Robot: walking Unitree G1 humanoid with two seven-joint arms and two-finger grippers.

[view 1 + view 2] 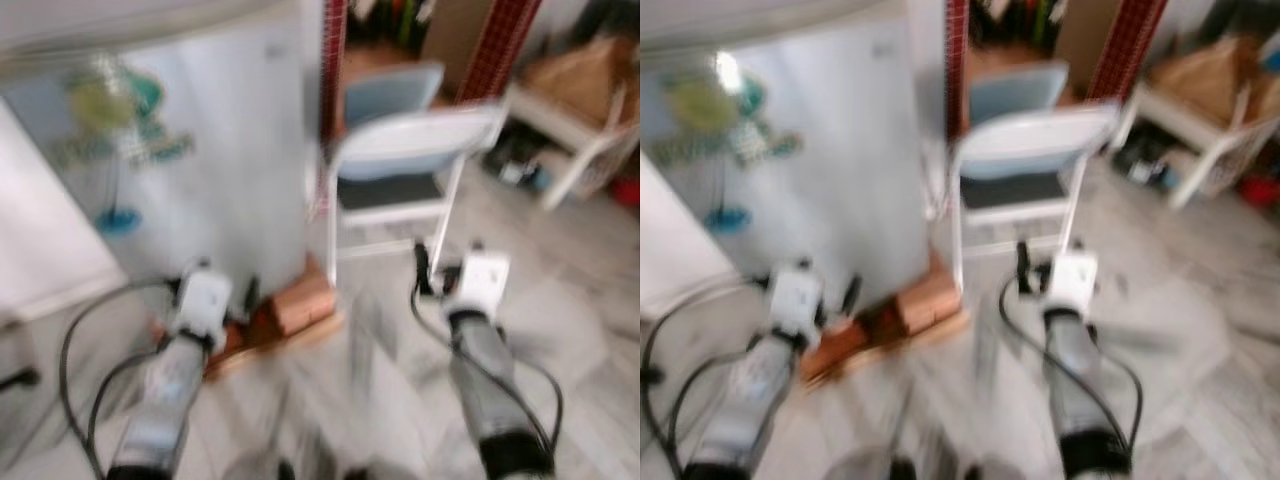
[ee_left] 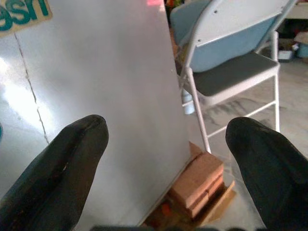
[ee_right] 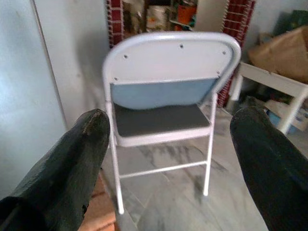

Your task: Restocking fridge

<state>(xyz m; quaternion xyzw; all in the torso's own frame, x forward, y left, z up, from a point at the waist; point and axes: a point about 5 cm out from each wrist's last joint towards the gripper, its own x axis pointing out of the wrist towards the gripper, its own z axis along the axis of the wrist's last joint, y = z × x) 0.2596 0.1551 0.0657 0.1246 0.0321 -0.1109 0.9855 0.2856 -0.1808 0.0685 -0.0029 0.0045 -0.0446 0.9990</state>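
Fridge (image 1: 200, 150) fills the upper left of the head views, door shut, magnets (image 1: 115, 120) on its front; it stands on bricks (image 1: 300, 305) at lower centre. Head views are blurred, so the robot is judged to be walking or turning toward it. Folding chair (image 1: 410, 160) stands just beside the fridge, upper centre. Left hand (image 2: 163, 159) is spread wide and empty, pointed at the fridge's front and the bricks. Right hand (image 3: 166, 159) is likewise spread and empty, pointed at the chair. Nothing to stock is carried. Advice: settle the stance before reaching, square up to the door front, not the side, and keep the right arm away from the chair frame.
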